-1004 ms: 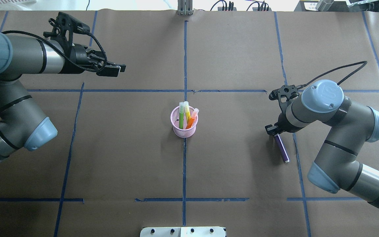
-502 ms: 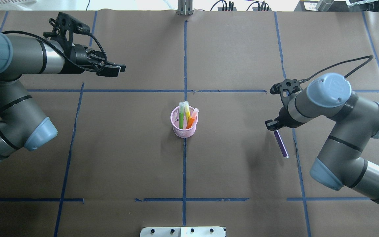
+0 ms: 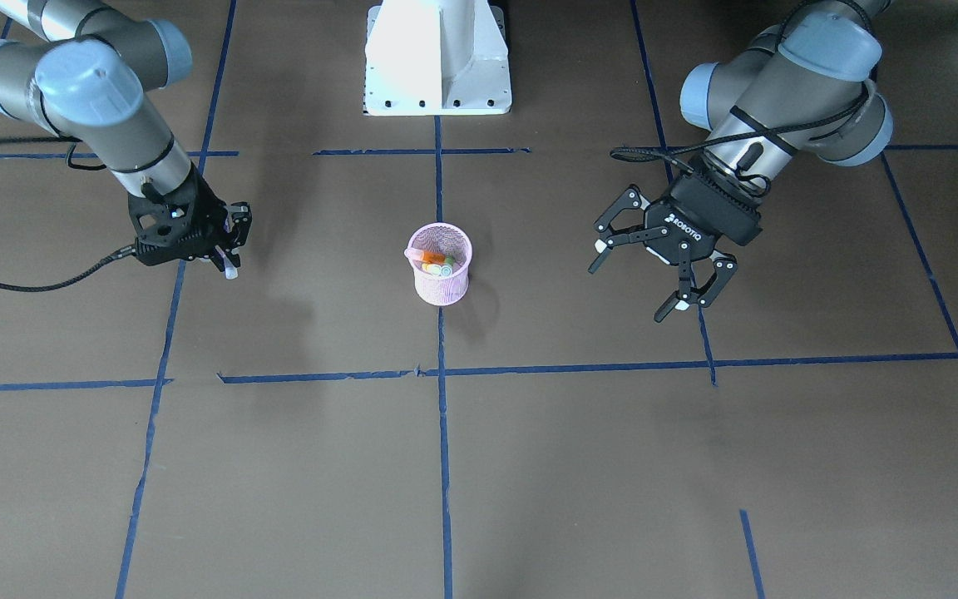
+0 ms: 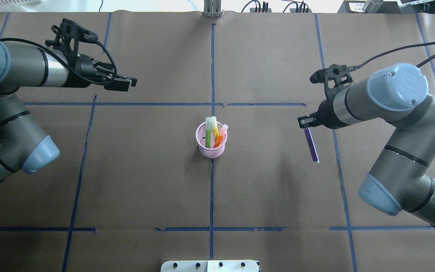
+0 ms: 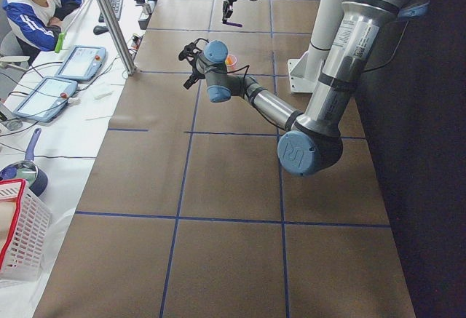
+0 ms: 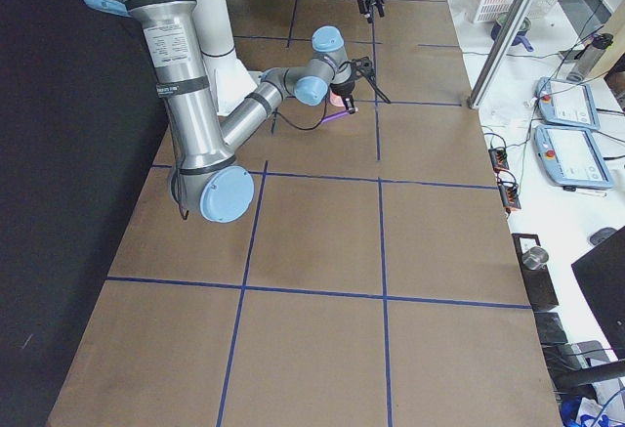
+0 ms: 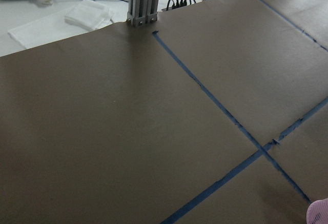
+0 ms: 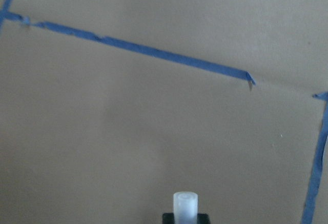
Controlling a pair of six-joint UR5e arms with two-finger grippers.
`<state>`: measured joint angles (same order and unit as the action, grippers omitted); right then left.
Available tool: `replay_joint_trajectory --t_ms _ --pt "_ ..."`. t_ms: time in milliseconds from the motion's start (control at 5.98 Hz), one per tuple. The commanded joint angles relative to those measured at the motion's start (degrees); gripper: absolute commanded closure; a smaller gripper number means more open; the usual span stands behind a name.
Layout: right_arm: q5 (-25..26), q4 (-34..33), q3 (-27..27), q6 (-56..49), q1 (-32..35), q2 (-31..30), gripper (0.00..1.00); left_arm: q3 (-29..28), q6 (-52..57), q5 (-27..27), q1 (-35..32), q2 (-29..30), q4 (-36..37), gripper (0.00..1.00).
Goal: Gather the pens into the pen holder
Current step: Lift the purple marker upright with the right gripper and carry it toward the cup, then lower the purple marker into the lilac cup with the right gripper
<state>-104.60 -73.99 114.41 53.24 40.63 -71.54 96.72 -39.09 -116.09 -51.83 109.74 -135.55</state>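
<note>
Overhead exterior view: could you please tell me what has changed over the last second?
The right tool, shut on the purple pen, carried it toward the table's far side and slightly toward the pen holder. The left tool, open, drew back a little toward its own side. The pen holder and the three pens in it stayed put.

A brown paper-covered worktop (image 4: pixel 270 56) is marked into rectangles by strips of blue tape (image 4: pixel 211 189). A short aluminium profile post (image 4: pixel 212 9) stands at its far edge, with black cable plugs (image 4: pixel 259 6) near it. On a white side table (image 5: pixel 73 136), two grey touchscreen pendants (image 5: pixel 79 62) lie near a seated person in a blue-and-white jacket (image 5: pixel 33 9). A white plastic basket with a red rim (image 5: pixel 22 234) sits well apart from them.
</note>
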Motion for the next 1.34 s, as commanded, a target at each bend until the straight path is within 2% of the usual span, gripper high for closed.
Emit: replay_joint_trajectory --t_ms 0,167,335,502,669,1004,1171 --pt "10.7 1.3 1.8 0.9 -1.2 5.4 1.0 0.0 1.7 -6.6 -7.9 -2.8 5.0 0.0" --pt "17.3 6.1 1.3 0.8 -4.3 6.7 1.0 0.0 9.4 -6.6 -10.8 -3.9 9.3 0.0" --pt "23.2 10.4 0.2 0.1 -8.6 6.9 1.0 0.0 18.7 -6.6 -13.5 -6.8 9.8 0.0" --pt "31.1 16.9 -1.1 0.2 -14.3 6.9 1.0 -0.1 21.6 -6.8 -16.5 -10.6 9.5 0.0" --pt "36.9 22.9 -3.8 0.1 -17.4 7.0 1.0 0.0 21.7 -6.2 -17.2 -13.1 8.4 0.0" --pt "37.8 31.9 -8.1 -1.9 -18.7 7.3 1.0 -0.7 21.2 -6.3 -17.4 -14.4 9.1 0.0" --pt "41.1 32.1 -10.4 -3.6 -19.7 11.0 1.0 -0.8 21.3 -7.0 -18.2 -14.9 10.6 0.0"
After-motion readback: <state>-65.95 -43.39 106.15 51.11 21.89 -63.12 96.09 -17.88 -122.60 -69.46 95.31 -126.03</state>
